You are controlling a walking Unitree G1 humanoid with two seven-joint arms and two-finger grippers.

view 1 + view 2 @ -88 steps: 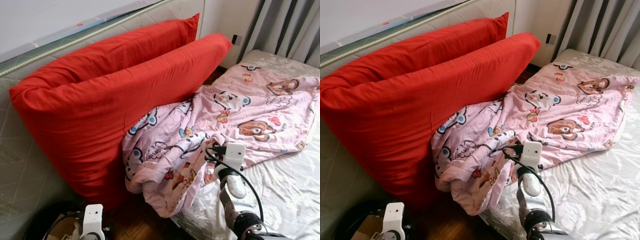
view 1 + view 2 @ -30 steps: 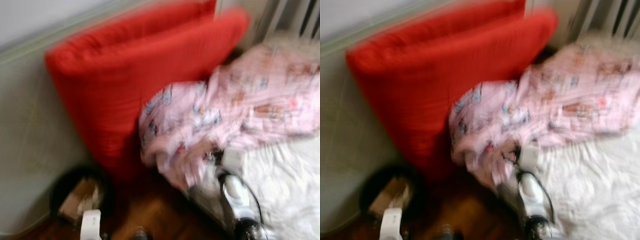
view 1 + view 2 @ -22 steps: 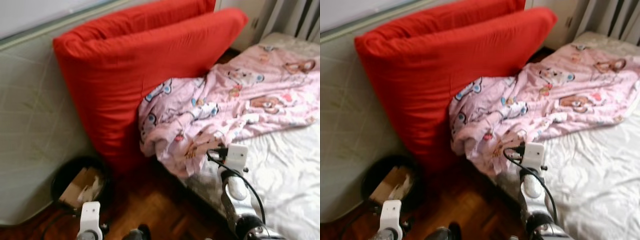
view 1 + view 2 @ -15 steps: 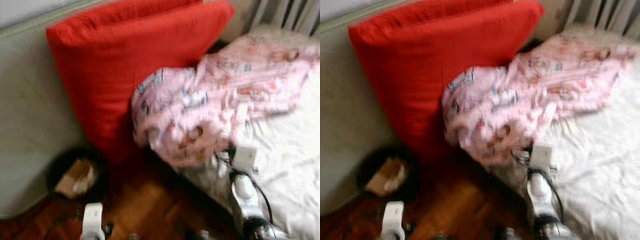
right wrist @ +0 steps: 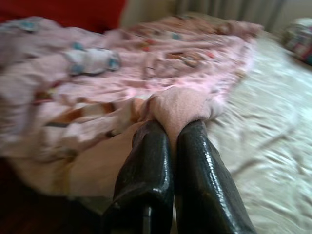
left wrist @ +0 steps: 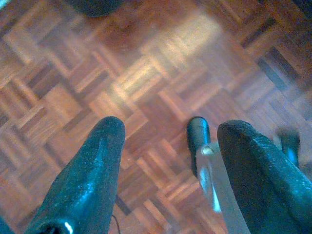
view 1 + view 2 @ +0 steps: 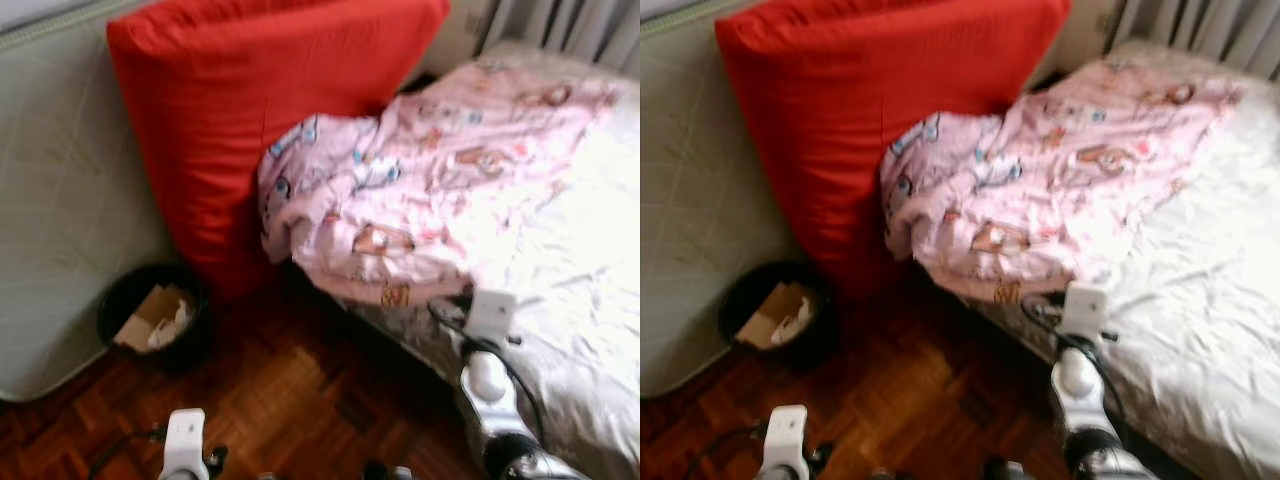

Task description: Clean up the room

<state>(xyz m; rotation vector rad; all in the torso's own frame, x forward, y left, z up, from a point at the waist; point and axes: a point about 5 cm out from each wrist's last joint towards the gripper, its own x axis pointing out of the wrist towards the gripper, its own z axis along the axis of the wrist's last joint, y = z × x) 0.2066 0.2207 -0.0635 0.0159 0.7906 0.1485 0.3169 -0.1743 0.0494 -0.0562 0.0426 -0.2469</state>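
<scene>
While a fold of the pink cartoon-print blanket (image 5: 161, 73) is pinched in the right pincer (image 5: 176, 127), bed-making is judged underway; spreading it flat over the white-sheeted bed (image 7: 590, 290) is called for next, the left pincer (image 6: 170, 141) hanging wide.

Silver right arm (image 7: 488, 400) carries a white wrist box and looping black cable; glossy black fingers (image 5: 146, 165) look pebbled.

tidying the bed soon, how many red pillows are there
1: the red pillow leans beside the pink blanket, folded double.
</scene>
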